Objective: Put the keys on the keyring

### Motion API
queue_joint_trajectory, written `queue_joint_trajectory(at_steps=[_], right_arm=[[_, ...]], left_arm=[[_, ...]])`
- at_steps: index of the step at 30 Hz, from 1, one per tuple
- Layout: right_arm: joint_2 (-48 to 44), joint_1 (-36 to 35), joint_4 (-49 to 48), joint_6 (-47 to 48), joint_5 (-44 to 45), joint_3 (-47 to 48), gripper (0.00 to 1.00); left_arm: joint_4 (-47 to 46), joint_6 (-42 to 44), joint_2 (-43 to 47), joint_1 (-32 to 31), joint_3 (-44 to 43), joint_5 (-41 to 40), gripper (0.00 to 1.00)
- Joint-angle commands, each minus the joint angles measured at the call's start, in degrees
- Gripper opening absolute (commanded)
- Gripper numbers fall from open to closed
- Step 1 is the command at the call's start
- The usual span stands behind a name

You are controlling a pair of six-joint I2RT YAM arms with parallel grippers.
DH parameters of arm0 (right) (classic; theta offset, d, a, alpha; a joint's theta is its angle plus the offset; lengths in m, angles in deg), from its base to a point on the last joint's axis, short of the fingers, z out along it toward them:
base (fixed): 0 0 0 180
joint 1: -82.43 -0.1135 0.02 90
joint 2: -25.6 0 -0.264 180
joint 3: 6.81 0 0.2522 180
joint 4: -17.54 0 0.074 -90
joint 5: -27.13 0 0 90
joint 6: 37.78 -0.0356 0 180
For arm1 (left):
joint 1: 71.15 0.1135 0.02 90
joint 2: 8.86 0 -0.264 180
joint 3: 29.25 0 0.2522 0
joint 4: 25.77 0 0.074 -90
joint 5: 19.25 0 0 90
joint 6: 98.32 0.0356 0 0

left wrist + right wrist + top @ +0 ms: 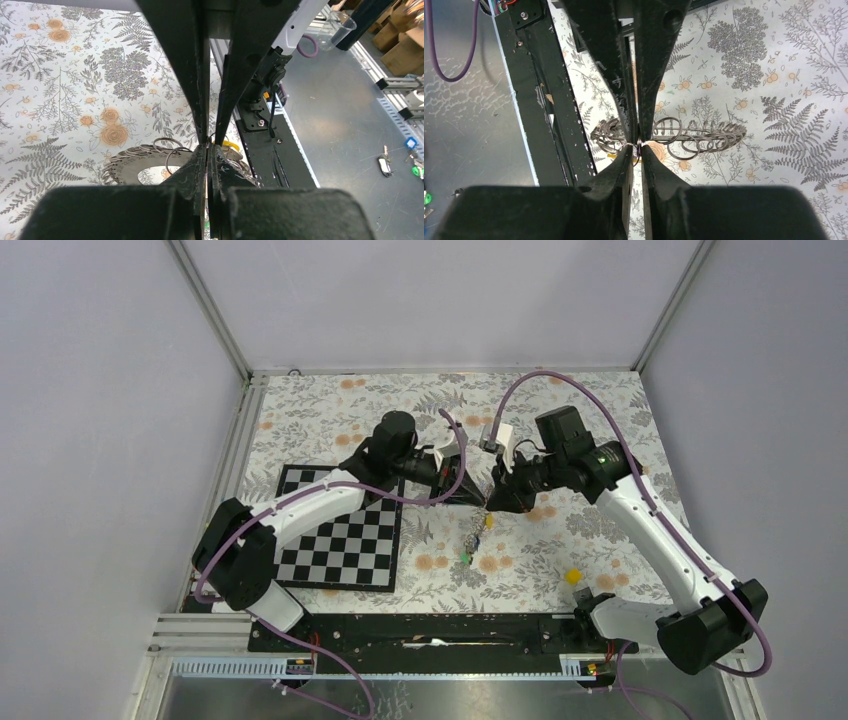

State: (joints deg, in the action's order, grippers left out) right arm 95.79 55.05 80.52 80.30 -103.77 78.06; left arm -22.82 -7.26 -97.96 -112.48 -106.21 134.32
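from the top camera i see a floral-patterned tablecloth (pixel 560 430), a black-and-white chequered board (pixel 340 540) lying under the left arm (pixel 300 505), and a small yellow piece (pixel 574 576) near the base of the right arm (pixel 650 520). the black left gripper (pixel 468 488) and the black right gripper (pixel 496 498) meet tip to tip over the middle of the cloth. just below that point a short string of tiny keys with coloured plastic heads (pixel 476 539) trails toward the near edge, yellow at the top, blue in the middle, green at the bottom.

on the left wrist camera the right gripper's fingers (pixel 175 60) enter from the top and block the middle; a black base rail (pixel 265 145) sits to the right. the large thin grey metal keyring with a jagged, gear-like outline (pixel 135 162) sits just behind my left fingertips (pixel 197 165), carrying small wire rings (pixel 167 144). the left jaws are pressed together and seem to clamp the keyring's edge.

on the right wrist camera the left gripper's fingers (pixel 599 50) fill the top centre, with a purple cable (pixel 454 55) at far left. the keyring shows edge-on, sticking out on both sides of the fingers. the right jaws stand a sliver apart with a thin wire ring (pixel 637 150) in the gap; i cannot tell whether they pinch it.
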Motion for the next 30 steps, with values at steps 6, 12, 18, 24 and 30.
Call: queue_joint_trajectory(at_steps=[6, 12, 18, 24, 30], right_arm=[[-3.9, 0.93, -3.84, -0.98, -2.79, -2.61, 0.25], [-3.91, 1.47, -4.37, -1.57, -3.57, -3.28, 0.23], [-3.44, 1.45, -4.67, -1.71, -4.49, -3.12, 0.06], [-3.1, 1.45, -4.78, -1.54, -5.82, -3.71, 0.0], [-3.47, 1.45, -5.19, -1.27, -6.34, -5.27, 0.0]], left_arm=[[-24.46, -16.15, 3.4, 1.86, 5.65, 3.11, 0.0], [-28.43, -18.91, 3.27, 1.95, 6.59, 3.31, 0.0], [-29.87, -19.91, 3.13, 1.96, 6.93, 3.41, 0.0], [-32.98, -22.64, 2.91, 2.04, 7.62, 3.31, 0.0], [-40.31, -28.2, 2.1, 2.49, 8.36, 2.99, 0.0]])
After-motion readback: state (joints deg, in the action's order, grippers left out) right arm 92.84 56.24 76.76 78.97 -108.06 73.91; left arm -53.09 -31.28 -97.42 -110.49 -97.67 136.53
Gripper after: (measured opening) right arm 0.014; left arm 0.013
